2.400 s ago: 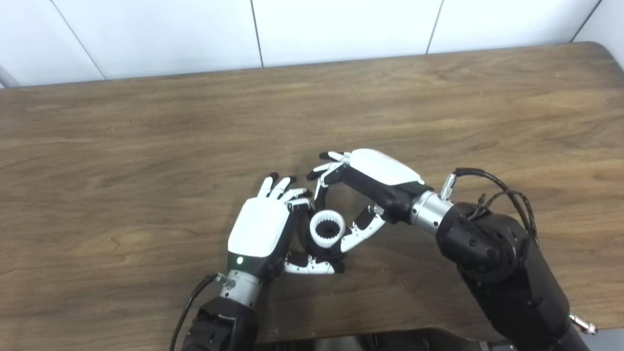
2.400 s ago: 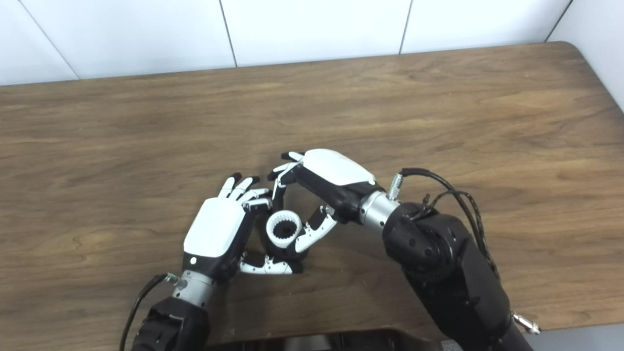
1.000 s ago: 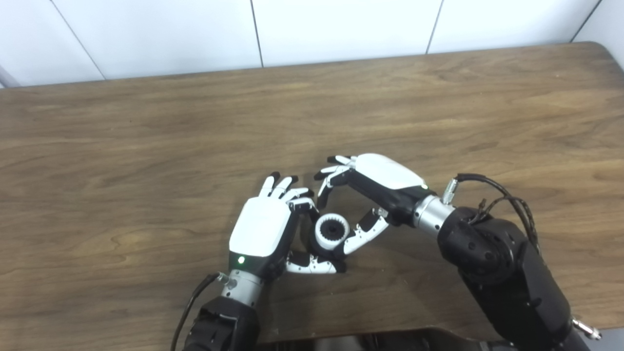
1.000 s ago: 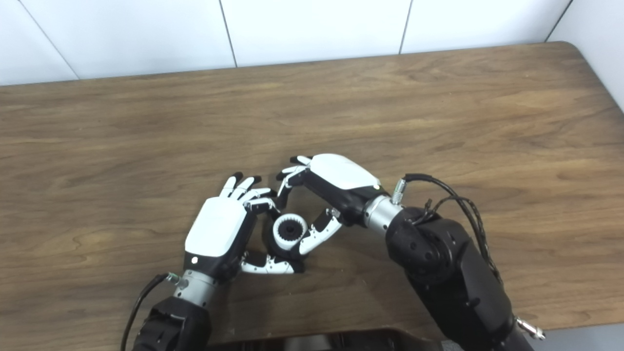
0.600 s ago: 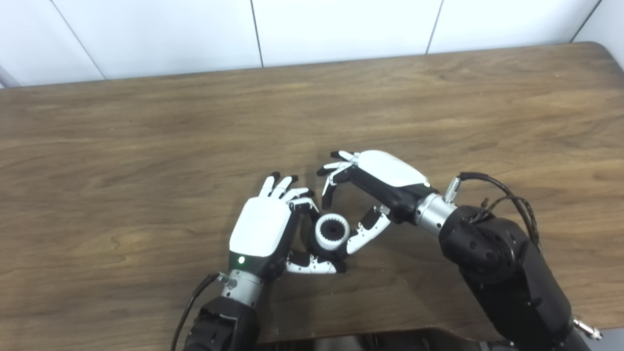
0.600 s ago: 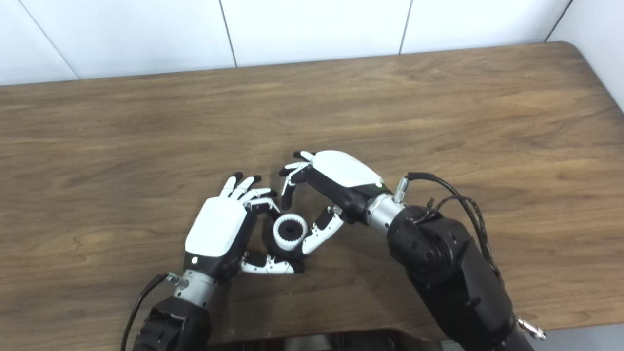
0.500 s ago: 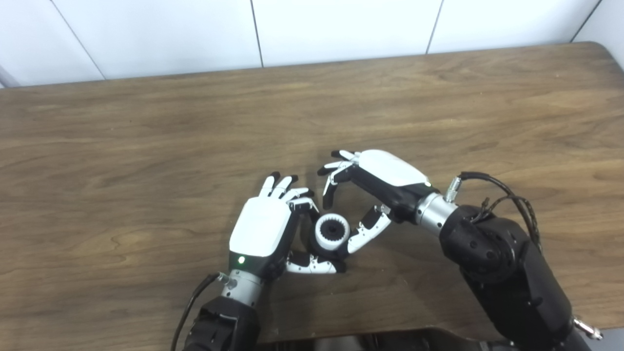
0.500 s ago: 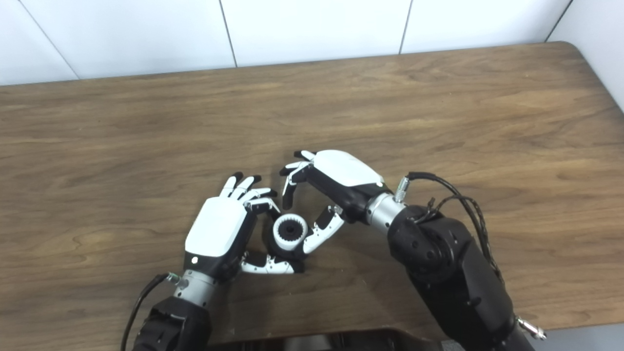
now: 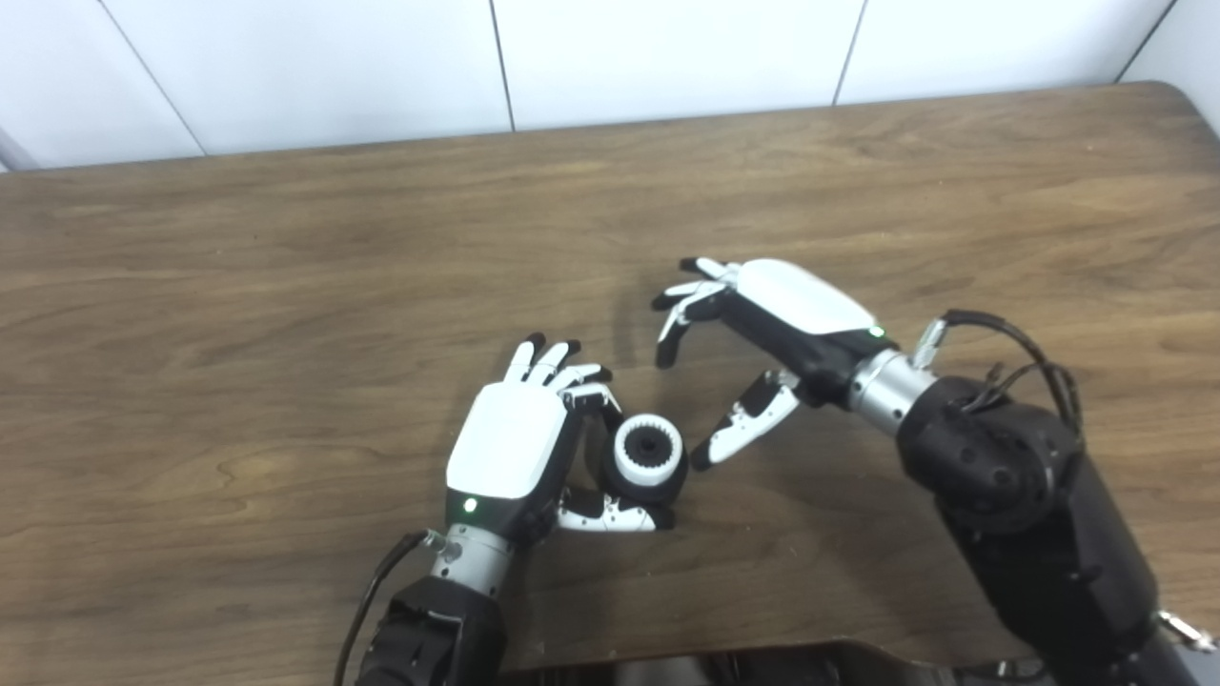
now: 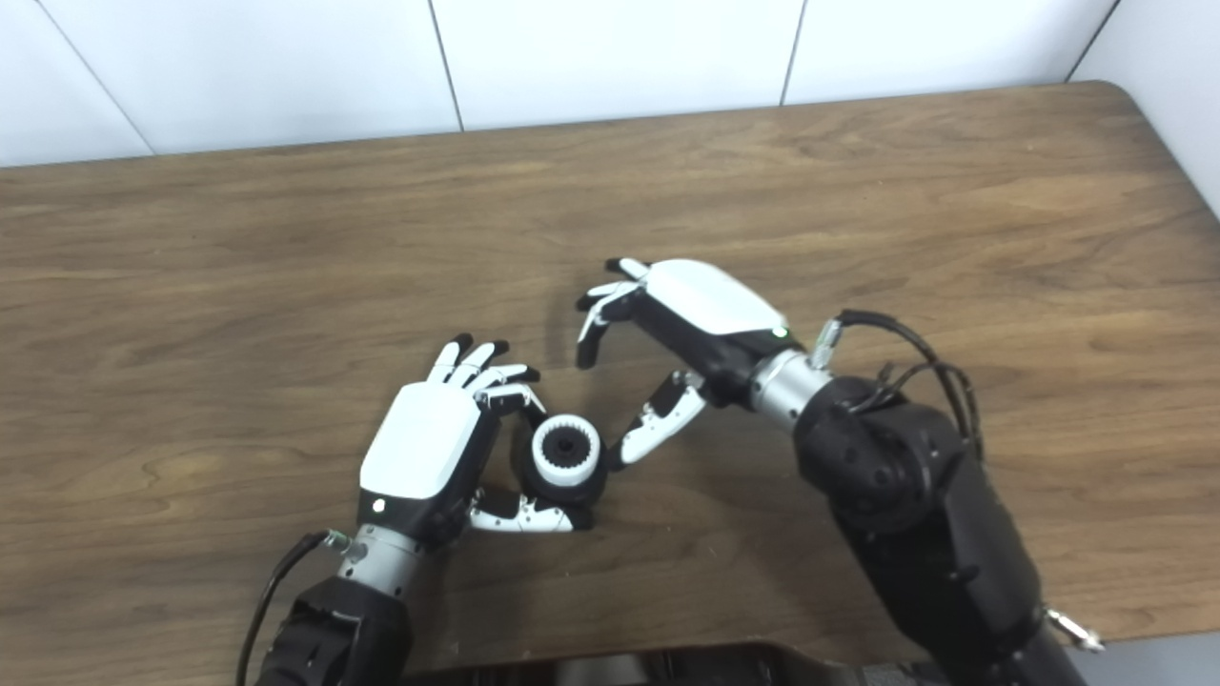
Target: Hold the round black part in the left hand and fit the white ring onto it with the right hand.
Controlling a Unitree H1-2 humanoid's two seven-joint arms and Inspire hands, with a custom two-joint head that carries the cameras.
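Note:
The round black part [image 9: 667, 481] stands on the wooden table [image 9: 286, 286] with the white toothed ring [image 9: 648, 450] seated on its top. My left hand [image 9: 519, 448] is shut on the black part, thumb below it and a finger at its upper left. My right hand [image 9: 762, 333] is open and empty, up and to the right of the part, its thumb tip a short gap from the ring. In the right eye view the ring [image 10: 566, 450] sits on the part [image 10: 586, 484] between my left hand [image 10: 429, 457] and right hand [image 10: 686, 324].
The table's far edge meets a white tiled wall [image 9: 667, 48]. Its right end [image 9: 1196, 114] is rounded. A black cable [image 9: 1010, 353] loops off my right forearm.
My right hand has let go of the white ring and drawn back up and to the right, fingers spread. The ring stays seated on the black part. My left hand has not moved.

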